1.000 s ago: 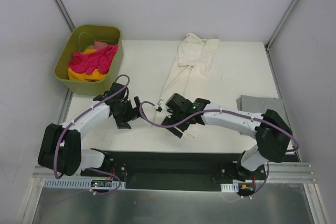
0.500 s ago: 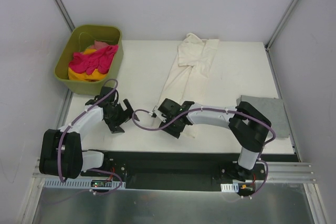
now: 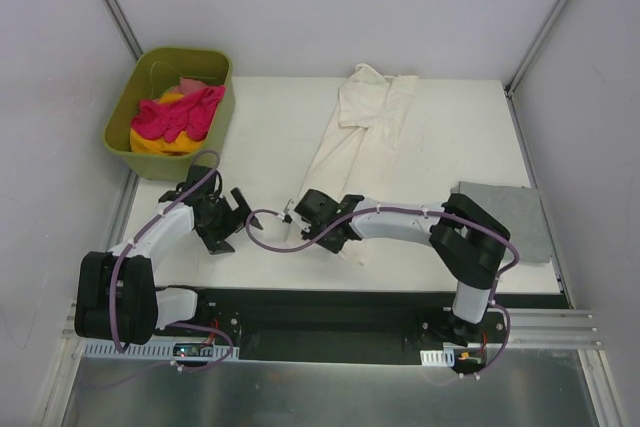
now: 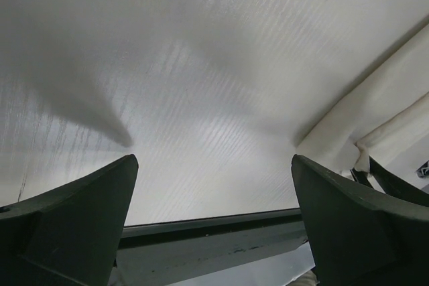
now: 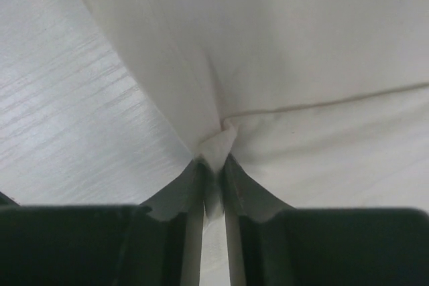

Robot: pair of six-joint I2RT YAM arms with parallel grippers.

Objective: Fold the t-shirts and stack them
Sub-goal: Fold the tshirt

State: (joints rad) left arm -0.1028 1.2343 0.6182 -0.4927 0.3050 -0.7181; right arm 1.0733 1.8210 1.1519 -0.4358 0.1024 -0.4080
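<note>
Since a second ago the right gripper [image 3: 299, 213] has been carried leftward, and a fold at the near end of the cream shirt [image 3: 356, 135] is pinched between its fingers. The shirt is laid lengthwise down the table [image 3: 270, 132]. The left gripper [image 3: 236, 209] is held spread open near it. A grey shirt [image 3: 512, 217] is laid at the right edge.

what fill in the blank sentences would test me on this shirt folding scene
1. The right pincer is shut on a fold of the long cream-white cloth t-shirt, while the left pincer stands ____ over the white table.
2. The folded grey cloth t-shirt lies flat at the table's ____ edge.
3. The bright pink cloth t-shirt lies in the olive-green plastic tub at the table's far ____ corner.

Missing words: open; right; left
</note>
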